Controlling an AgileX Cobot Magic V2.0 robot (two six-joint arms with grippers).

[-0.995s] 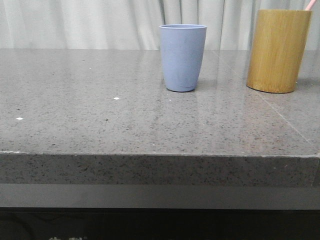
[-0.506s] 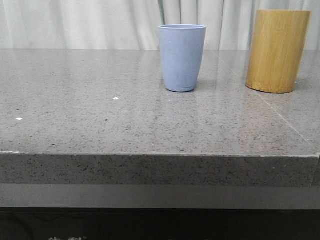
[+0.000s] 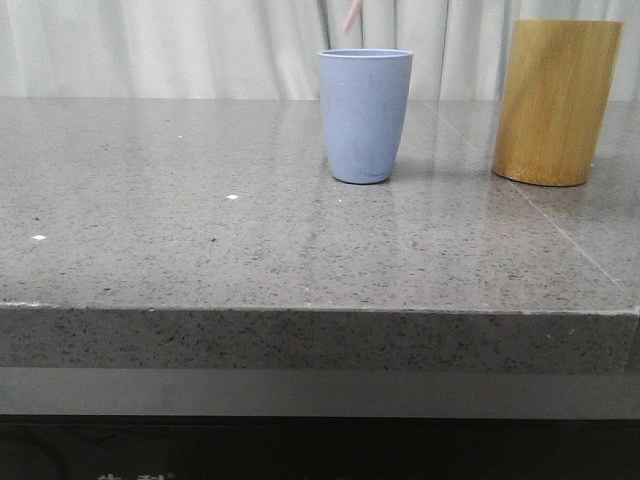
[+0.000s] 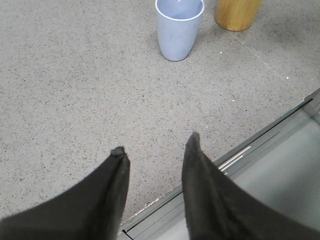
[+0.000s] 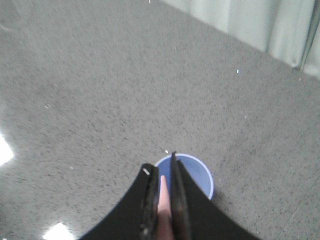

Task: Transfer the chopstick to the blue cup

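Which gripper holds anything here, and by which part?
The right gripper pinches the thin pale pink chopstick; which part, I cannot tell. The left gripper is open, empty.

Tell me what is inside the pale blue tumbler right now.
The pale blue tumbler shows only bare inner wall; its floor is hidden. The thin pale pink chopstick, clamped in the right end effector, hangs above its rim, not yet inside.

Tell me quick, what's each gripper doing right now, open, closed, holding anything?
Left gripper: open, holding nothing, above the table.
Right gripper: closed on the chopstick, directly over the blue cup.
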